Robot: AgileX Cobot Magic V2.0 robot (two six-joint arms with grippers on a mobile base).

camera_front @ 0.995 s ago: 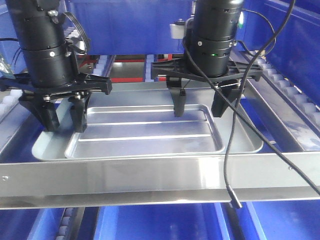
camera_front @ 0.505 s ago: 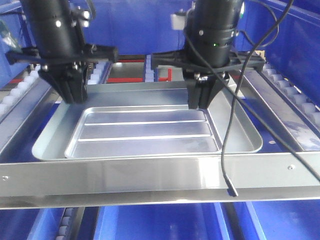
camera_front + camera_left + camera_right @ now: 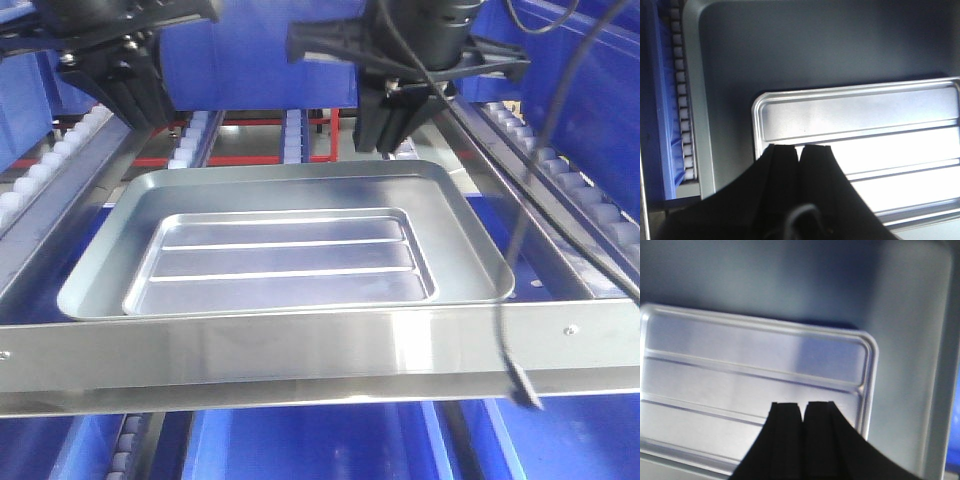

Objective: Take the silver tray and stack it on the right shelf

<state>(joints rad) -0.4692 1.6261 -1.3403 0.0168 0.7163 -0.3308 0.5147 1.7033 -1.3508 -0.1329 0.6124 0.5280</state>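
We see the silver tray (image 3: 285, 260) on the right shelf (image 3: 330, 350), rims free all around. Left claw (image 3: 135, 95) at 10 o'clock and right claw (image 3: 385, 125) at 1 o'clock hover clenched, empty. A dangling cable (image 3: 515, 300) crosses the right rim.

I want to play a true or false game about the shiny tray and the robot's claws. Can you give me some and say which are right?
1. There is only one tray. True.
2. The left claw is holding the tray. False: it is shut and holds nothing.
3. The tray has two long ridges. True.
4. The right claw is wide open. False: it is shut.
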